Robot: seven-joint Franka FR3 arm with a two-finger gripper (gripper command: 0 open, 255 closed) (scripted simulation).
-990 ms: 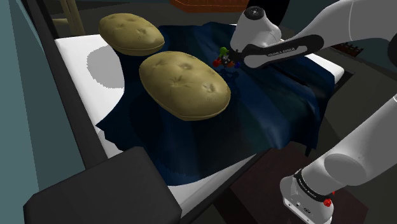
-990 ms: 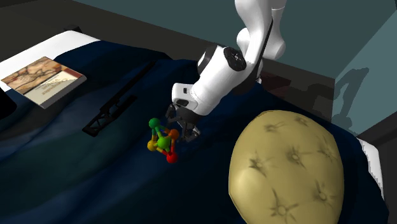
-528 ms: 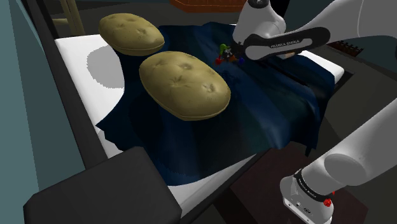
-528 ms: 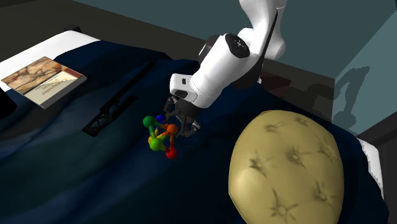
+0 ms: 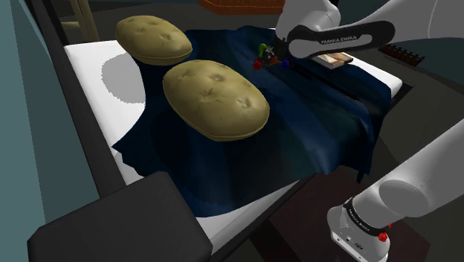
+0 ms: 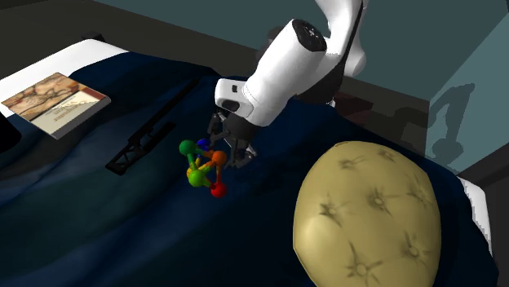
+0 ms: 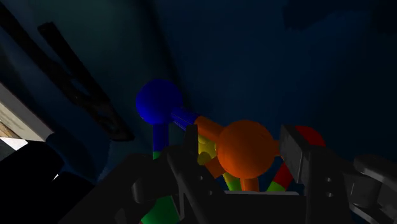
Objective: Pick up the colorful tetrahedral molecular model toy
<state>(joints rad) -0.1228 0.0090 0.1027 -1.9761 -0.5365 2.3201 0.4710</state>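
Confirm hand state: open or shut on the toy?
Shut: the hand, its fingers either side, clasps the molecular model toy by its orange ball.

My arm (image 5: 416, 182) is white with dark joints; a black band (image 5: 338, 37) near the wrist reads FRANKA EMIKA, and my pincer (image 7: 242, 149) is all black.

The molecular model toy (image 6: 204, 169) has green, blue, orange, yellow and red balls on rods of the same colours. The tool (image 6: 229, 155) clasping it is all black, below a white arm (image 6: 281, 69). In the second exterior view the blanket (image 6: 98, 220) is deep navy, and the tufted cushion (image 6: 367, 216) between the toy's three and four o'clock is olive-tan. At its ten o'clock are a black lattice-patterned strip (image 6: 143, 139) and a book (image 6: 55, 99) with a mottled brown-and-tan cover and white page edges, while the bed sheet (image 5: 89, 56) is white.
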